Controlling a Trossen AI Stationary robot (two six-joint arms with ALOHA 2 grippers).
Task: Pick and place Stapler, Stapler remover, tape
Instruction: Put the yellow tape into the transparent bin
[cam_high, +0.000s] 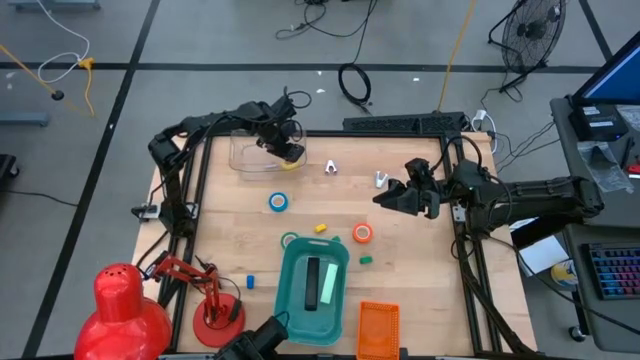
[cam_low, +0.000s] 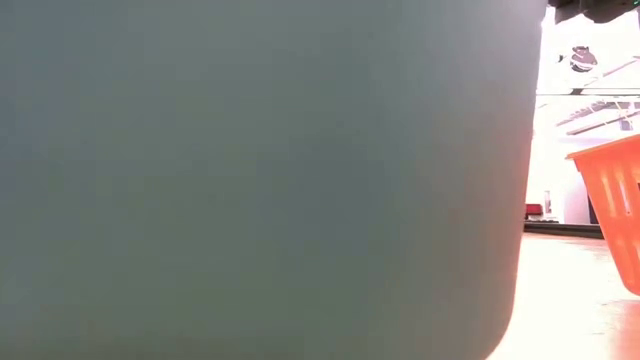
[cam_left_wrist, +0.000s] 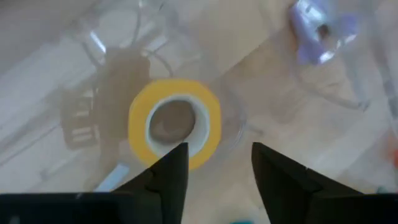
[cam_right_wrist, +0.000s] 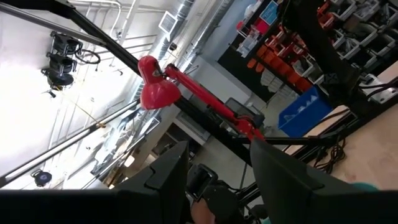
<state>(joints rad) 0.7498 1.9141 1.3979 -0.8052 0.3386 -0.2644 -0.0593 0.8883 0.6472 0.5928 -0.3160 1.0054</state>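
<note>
Layout around the bin (cam_high: 345, 262): stapler (cam_high: 312, 283) inside it; basket (cam_high: 378, 330) just right; one tape roll (cam_high: 363, 233) at its far right corner, another (cam_high: 278, 202) beyond it; clear tub (cam_high: 243, 152) farther back, holding a third roll (cam_left_wrist: 175, 121).

— Grey floor (cam_high: 100, 110) all round the wooden table (cam_high: 420, 300), crossed by dark lines. Loose cables (cam_high: 330, 20) up top, a fan (cam_high: 533, 30) at the corner.

— And overhead?

— Silver ductwork (cam_right_wrist: 186, 25) under a bright ceiling, shelving (cam_right_wrist: 292, 37) stacked with red and blue bins beyond.
</note>
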